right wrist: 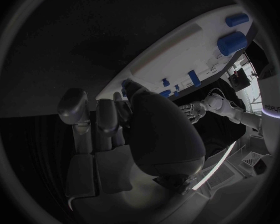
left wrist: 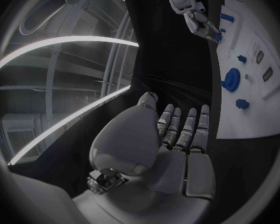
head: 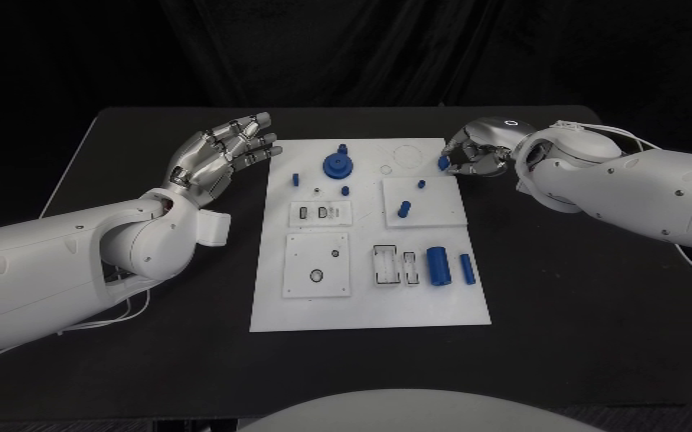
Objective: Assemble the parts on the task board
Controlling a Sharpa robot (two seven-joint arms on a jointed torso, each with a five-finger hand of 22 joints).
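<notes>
Biggest risk right now: small blue part (head: 441, 163) at the board's far right corner, right under the right hand (head: 477, 155). Looks pinched or at least touched by the fingers (head: 459, 162), but honestly can't tell if actually gripped or just nudged. Weak pinch on something that tiny = easy slip, roll across the board (head: 368, 297), maybe off onto the bench (head: 577, 302). Also crowded nearby: white square plate with two blue pegs (head: 405, 207) just beside, so a sloppy lift could knock those.

Other parts scattered about: blue gear (head: 338, 163) toward the far middle, two blue cylinders (head: 450, 265) on the near right, little pegs (head: 296, 179) on the left side. Plenty left unassembled, so early days probably.

Pose-wise: right arm in from the right, wrist bent so the hand curls down over the corner, fingers bunched together at the part. Left hand (head: 221, 155) parked beside the board's left edge, off the board, palm facing inward, fingers straight and slightly apart, holding nothing. Wrist view confirms: left fingers (left wrist: 180, 129) extended side by side, empty. Could get in the way if swung across toward the gear without lifting first.
</notes>
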